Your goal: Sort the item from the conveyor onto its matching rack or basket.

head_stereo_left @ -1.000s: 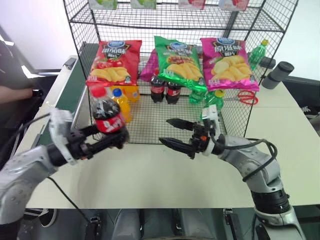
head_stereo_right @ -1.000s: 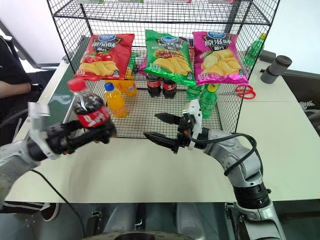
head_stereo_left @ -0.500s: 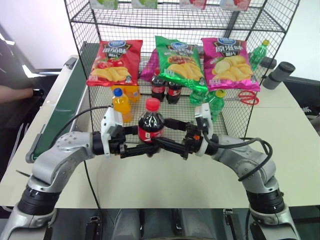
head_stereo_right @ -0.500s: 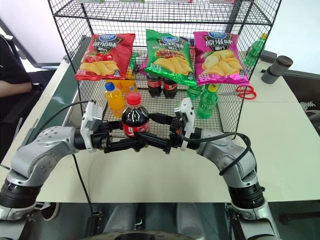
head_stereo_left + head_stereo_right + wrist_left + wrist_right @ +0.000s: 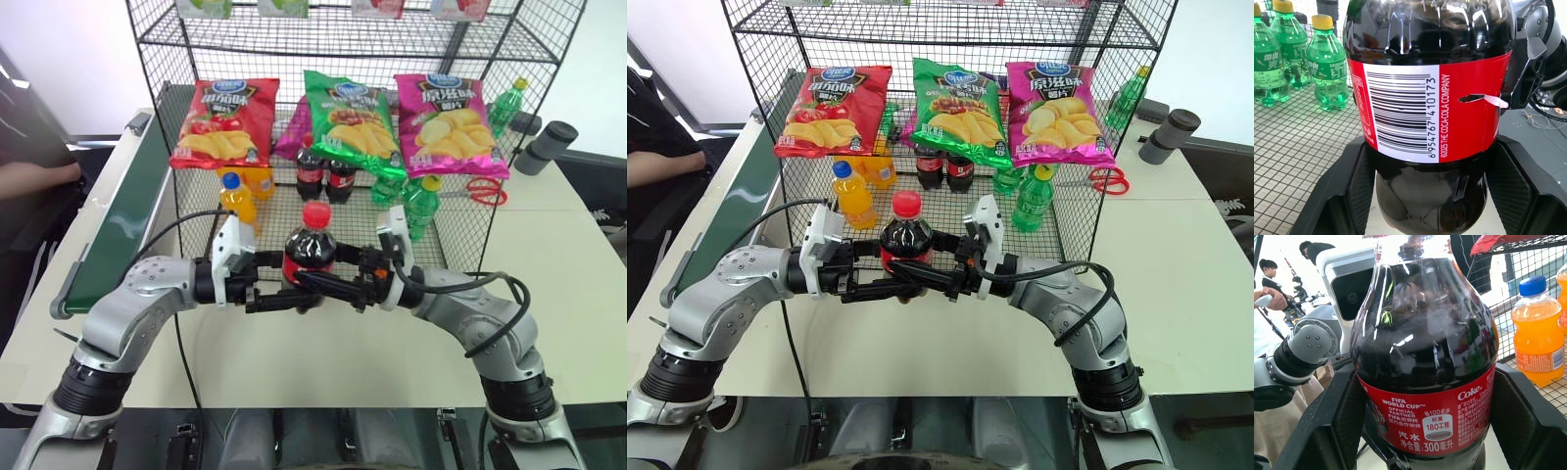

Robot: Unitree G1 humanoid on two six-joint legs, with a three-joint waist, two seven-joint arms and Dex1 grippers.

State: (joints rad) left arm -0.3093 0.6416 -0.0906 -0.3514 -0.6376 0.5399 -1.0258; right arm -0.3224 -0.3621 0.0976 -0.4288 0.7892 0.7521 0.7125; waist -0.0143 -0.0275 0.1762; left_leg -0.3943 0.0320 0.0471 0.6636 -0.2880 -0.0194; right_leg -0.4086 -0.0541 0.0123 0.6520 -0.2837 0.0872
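The small plastic cola bottle with the red cap and red label (image 5: 310,257) is held upright above the pale surface (image 5: 323,362), just in front of the tall black wire-mesh rack (image 5: 362,39), and it's gripped from both sides at once. The left tool (image 5: 290,296) is clamped on its lower body, and the right tool (image 5: 315,282) is closed on it from the opposite side, fingers pressed against the label. The long dark green conveyor belt (image 5: 132,211) is seen off to the left, well apart from the bottle.
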